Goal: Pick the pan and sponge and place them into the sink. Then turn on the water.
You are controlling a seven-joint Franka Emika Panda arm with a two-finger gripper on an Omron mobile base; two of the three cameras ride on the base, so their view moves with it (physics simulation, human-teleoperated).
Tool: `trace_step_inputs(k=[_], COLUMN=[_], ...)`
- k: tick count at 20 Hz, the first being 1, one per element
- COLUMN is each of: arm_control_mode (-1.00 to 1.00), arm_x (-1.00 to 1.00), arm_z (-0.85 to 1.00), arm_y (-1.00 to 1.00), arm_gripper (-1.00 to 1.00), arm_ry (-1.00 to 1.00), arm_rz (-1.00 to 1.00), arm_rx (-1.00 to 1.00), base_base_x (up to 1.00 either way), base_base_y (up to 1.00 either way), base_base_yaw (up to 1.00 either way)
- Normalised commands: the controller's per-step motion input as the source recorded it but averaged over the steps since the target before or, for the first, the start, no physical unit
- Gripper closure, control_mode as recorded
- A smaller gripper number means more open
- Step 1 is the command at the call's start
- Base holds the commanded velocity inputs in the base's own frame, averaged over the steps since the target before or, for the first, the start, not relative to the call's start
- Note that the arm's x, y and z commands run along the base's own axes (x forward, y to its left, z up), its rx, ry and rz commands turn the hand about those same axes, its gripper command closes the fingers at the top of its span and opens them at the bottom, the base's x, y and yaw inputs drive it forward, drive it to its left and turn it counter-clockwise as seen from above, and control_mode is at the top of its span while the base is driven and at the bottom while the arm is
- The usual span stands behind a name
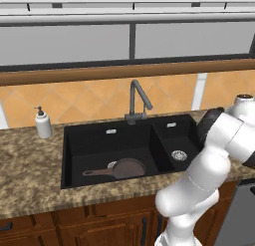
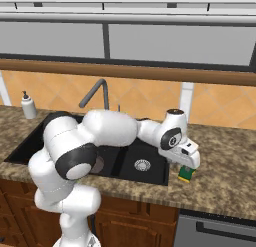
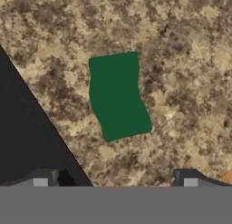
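1. My arm was built of glossy white rounded links with dark grey joints.
2. My wrist bore a dark round cap.
3. My two small dark grey fingertips were blocky, with pale faces.

The left base view looks from behind and left of the arm, forward and down across the desk at the whole sink, the faucet and the tiled wall, from a middling distance. The right base view looks from behind and right, forward and down too, with the arm close in front hiding much of the sink. Both share the sink, the faucet, the soap bottle and the wall. The hand view looks straight down from close above the desk beside the sink's edge, with the sponge near the middle and the end effector fingertips at the bottom.
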Motion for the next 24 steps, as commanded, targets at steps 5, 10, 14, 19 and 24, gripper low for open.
trace_step_inputs(k=[5,10,14,19,24], arm_control_mode=[-1.0,-1.0,-1.0,-1.0,-1.0], arm_x=[0.2,0.09,0.05,0.0,0.0], arm_z=[-0.05,-0.28,-0.47,-0.43,-0.31], arm_y=[-0.4,-0.03,0.0,0.07,0.32], arm_gripper=[-1.0,-1.0,-1.0,-1.0,-1.0], arm_ry=[0.0,0.01,0.05,0.05,0.0], arm_rz=[0.0,0.0,0.0,0.0,0.01], arm_rx=[0.03,0.0,0.0,0.0,0.0], base_base_x=[0.0,0.0,0.0,0.0,0.0], base_base_y=[0.0,0.0,0.0,0.0,0.0], base_base_yaw=[0.0,0.0,0.0,0.0,0.0])
